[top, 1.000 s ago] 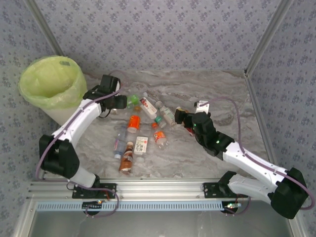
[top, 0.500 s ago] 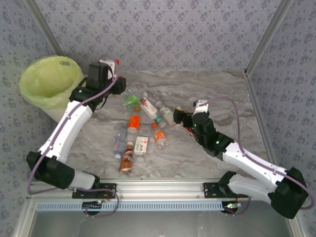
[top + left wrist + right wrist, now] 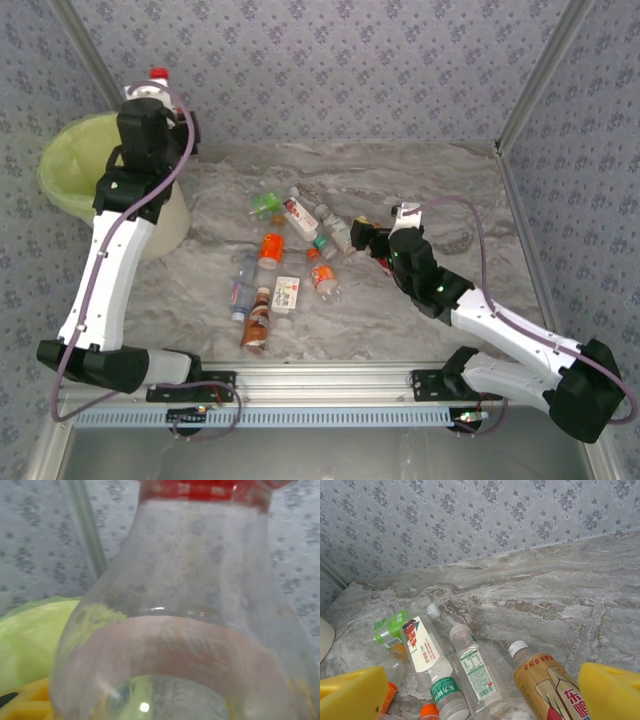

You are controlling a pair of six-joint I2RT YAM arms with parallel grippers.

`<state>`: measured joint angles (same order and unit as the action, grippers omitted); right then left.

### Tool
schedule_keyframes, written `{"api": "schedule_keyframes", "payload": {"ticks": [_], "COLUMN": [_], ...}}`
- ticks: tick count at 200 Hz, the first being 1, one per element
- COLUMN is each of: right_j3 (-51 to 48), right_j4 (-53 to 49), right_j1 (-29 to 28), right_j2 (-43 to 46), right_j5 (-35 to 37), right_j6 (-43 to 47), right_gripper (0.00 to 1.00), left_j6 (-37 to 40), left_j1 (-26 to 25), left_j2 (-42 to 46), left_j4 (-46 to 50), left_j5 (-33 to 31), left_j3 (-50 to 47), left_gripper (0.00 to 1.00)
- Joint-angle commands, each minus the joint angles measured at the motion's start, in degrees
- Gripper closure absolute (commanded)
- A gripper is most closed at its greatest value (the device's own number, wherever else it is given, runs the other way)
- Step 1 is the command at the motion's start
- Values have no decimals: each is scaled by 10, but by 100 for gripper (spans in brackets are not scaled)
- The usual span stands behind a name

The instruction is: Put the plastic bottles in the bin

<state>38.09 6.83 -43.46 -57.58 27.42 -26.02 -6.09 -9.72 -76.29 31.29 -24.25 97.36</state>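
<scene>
One bin [image 3: 62,172] is seen at the far left. About ten bottles [image 3: 272,247] are seen lying on the table [image 3: 430,190], well apart from it. One red-capped bottle [image 3: 185,605] is pinched by the left gripper [image 3: 150,100], held high by the bin's rim. The right gripper [image 3: 370,245] is held low beside the pile, jaws spread wide.

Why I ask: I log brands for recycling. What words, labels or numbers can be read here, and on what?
"东": big red character on the tan-label bottle; the one below is cut off.
Small print on that label: too small.
White-label bottle with a red logo: print too small.
White-label bottle with a barcode: too small.
Green-label bottle: blurred.
Red-capped bottle, faint lettering: blurred.
</scene>
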Motion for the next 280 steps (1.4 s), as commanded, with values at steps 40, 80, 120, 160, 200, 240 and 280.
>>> {"api": "schedule_keyframes", "payload": {"ticks": [40, 80, 120, 160, 200, 240, 280], "right_j3": [-7, -11, -16, -16, -16, -16, -17], "right_j4": [29, 13, -6, -23, -36, -45, -47], "right_j1": [-14, -15, -14, -11, -6, -1, 3], "right_j2": [17, 25, 39, 44, 44, 43, 43], "right_j5": [-2, 0, 11, 19, 26, 26, 24], "right_j6": [41, 28, 12, -1, -20, -28, -32], "right_gripper": [0, 0, 0, 0, 0, 0, 0], "left_j6": [-59, -110, -112, -117, -124, -134, -138], "left_j1": [127, 207, 214, 216, 217, 218, 221], "left_j2": [-33, -82, -112, -142, -152, -154, -144], "left_j4": [11, 52, 72, 109, 122, 130, 120], "left_j5": [33, 143, 189, 208, 242, 254, 307], "left_j3": [-1, 7, -4, 4, 11, 23, 31], "left_gripper": [51, 51, 50, 48, 38, 22, 17]}}
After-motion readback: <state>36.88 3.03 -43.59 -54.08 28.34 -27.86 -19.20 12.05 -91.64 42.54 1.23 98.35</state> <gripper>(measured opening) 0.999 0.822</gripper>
